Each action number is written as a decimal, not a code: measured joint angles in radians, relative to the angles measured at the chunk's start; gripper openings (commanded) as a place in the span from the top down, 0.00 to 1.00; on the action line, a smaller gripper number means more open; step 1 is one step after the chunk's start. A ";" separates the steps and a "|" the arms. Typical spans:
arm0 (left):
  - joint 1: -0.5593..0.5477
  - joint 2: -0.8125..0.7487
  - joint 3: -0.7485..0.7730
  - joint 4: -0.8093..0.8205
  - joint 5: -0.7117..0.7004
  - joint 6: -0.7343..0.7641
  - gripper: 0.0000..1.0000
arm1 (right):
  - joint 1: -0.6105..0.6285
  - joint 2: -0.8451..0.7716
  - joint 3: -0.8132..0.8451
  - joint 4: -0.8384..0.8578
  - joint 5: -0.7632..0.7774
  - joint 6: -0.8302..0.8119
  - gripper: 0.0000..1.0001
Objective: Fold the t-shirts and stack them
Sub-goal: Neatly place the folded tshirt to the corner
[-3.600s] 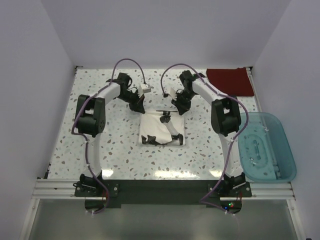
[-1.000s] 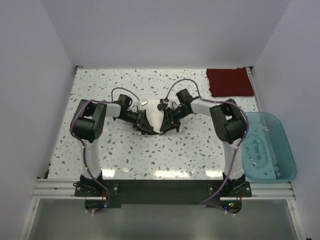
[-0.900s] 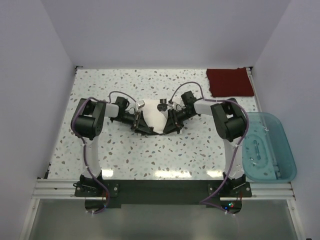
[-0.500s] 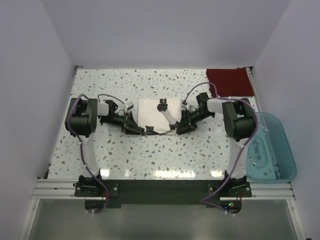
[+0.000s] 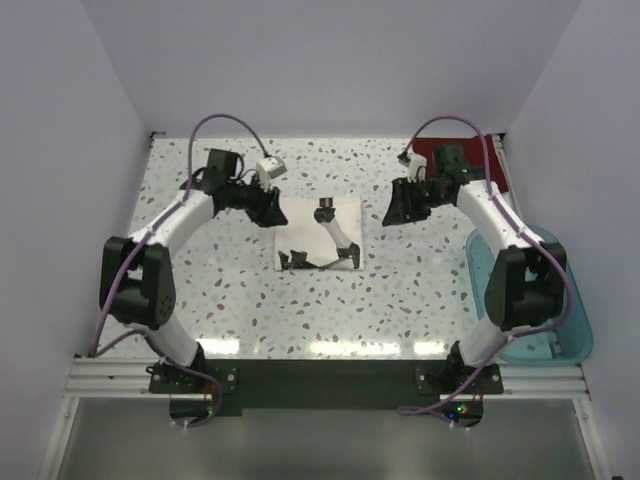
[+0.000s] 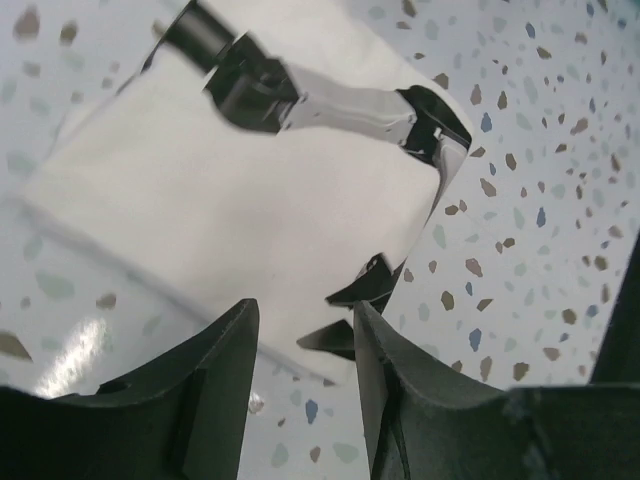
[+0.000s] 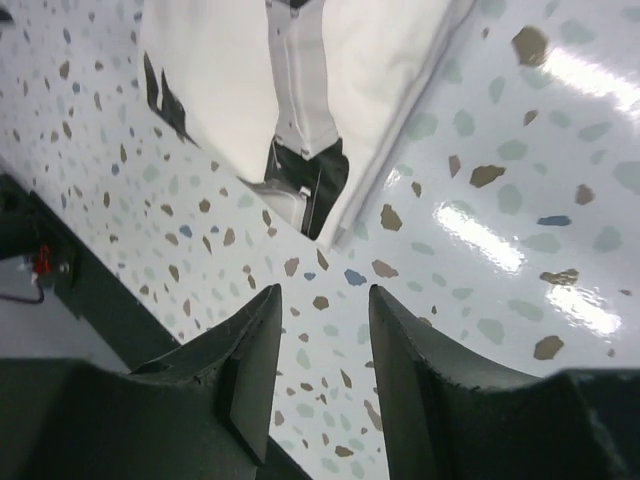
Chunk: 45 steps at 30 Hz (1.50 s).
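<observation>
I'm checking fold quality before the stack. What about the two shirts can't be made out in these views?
- Dark red shirt: in the top view, the right arm covers its left part.
- White shirt: its dark print is too small in the top view but clear in the left wrist view.
- Right wrist view: the top edge cuts the white shirt off.

A translucent teal bin (image 5: 548,328) sits at the speckled table's (image 5: 250,300) right edge.
</observation>
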 measured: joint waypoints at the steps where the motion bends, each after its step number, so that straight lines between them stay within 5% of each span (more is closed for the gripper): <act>1: -0.063 -0.060 -0.030 0.069 -0.062 0.033 0.47 | 0.000 -0.033 0.000 0.016 0.016 0.021 0.55; 5: -0.378 -0.249 -0.266 0.409 -0.227 0.196 0.43 | 0.001 -0.130 -0.016 0.092 0.106 0.129 0.48; 8: -0.549 -0.231 -0.381 0.570 -0.319 0.324 0.44 | 0.001 -0.143 -0.063 0.136 0.148 0.191 0.44; 11: -0.622 -0.140 -0.415 0.663 -0.411 0.415 0.44 | 0.001 -0.143 -0.122 0.151 0.168 0.245 0.34; 17: -0.702 -0.022 -0.453 0.806 -0.535 0.547 0.45 | 0.001 -0.143 -0.180 0.174 0.167 0.312 0.32; 21: -0.740 0.029 -0.458 0.863 -0.575 0.600 0.50 | 0.001 -0.143 -0.201 0.198 0.153 0.360 0.30; 32: -0.737 0.140 -0.397 0.940 -0.603 0.636 1.00 | 0.019 -0.032 -0.322 0.412 0.099 0.613 0.25; 45: -0.601 0.072 -0.299 0.815 -0.365 0.440 1.00 | 0.098 0.136 -0.322 0.617 0.049 0.912 0.22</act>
